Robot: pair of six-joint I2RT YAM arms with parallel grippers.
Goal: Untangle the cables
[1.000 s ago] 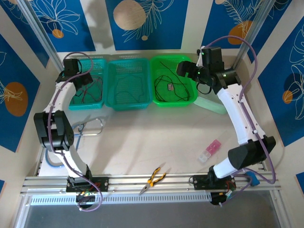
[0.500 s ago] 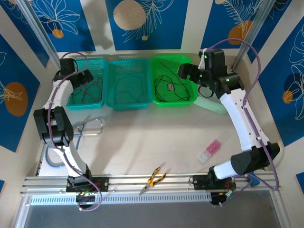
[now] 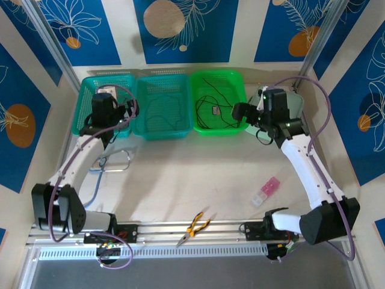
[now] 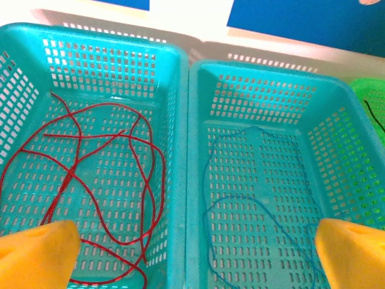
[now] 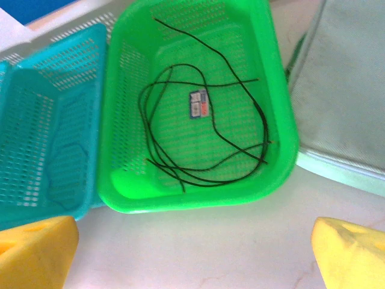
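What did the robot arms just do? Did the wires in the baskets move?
Both arms moved: the left end effector up over the left basket, the right end effector down at the right edge of the green basket. Both are open and empty. The red cable, blue cable and black cable lie where they were, and the pliers too.

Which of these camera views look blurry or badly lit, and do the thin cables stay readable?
Left wrist: red cable and blue cable sharp, yellow fingers blurred. Right wrist: black cable crisp, fingers soft. Top external: evenly lit, cables just faint lines.
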